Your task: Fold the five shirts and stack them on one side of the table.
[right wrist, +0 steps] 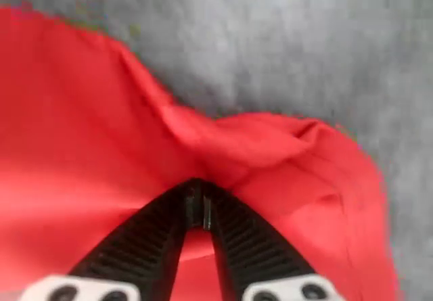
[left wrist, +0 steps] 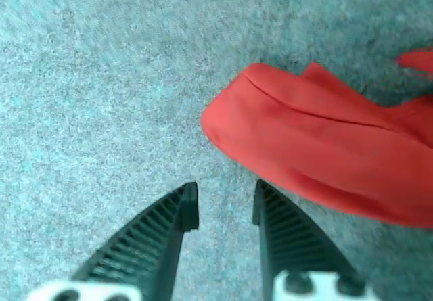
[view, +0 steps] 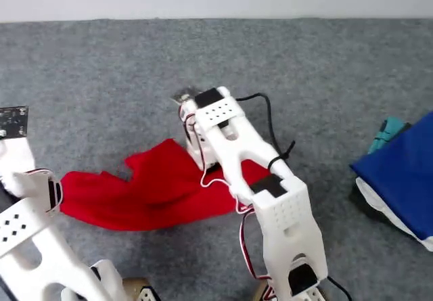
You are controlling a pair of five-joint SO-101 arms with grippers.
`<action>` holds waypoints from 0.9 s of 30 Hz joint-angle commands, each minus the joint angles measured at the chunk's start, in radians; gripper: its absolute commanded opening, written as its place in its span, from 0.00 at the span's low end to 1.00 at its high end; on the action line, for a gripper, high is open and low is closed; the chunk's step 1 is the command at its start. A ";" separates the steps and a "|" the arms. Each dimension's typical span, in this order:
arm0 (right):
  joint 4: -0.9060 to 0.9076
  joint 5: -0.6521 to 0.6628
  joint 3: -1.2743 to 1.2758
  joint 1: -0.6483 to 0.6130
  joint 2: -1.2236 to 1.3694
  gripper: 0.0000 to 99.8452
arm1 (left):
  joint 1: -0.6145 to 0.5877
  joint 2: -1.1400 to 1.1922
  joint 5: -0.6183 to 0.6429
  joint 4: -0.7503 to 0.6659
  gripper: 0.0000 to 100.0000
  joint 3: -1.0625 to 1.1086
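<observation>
Status, left to right. Left arm [view: 27,240] low at the left edge of the high view, wrist end just beside the left tip of the red shirt [view: 149,193]. Left gripper [left wrist: 224,203]: jaws parted by a narrow gap, nothing between them, over bare grey carpet [left wrist: 88,91], near the rounded end of the shirt but not touching it. Red shirt: mid-table, lying as a long wrinkled band from the left arm across to the right arm, one flap peaked up near the middle, no neat fold. Right arm [view: 270,199] extended from the near edge toward table centre, over the shirt's right end. Right gripper [right wrist: 198,206]: fingers closed together on a bunched ridge of red cloth, creases gathered in toward the tips, grey carpet beyond the shirt's edge. Far right: blue shirt [view: 406,172] lying flat on top of a pile at the table's right edge, white garment [view: 382,206] under it, teal item [view: 387,133] poking out on the far side. Something dark at the pile's base, not identifiable.
</observation>
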 commanded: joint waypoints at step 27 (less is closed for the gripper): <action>-0.171 0.132 0.388 0.093 -0.607 0.01 | 0.002 -0.025 0.011 -0.025 0.14 -0.002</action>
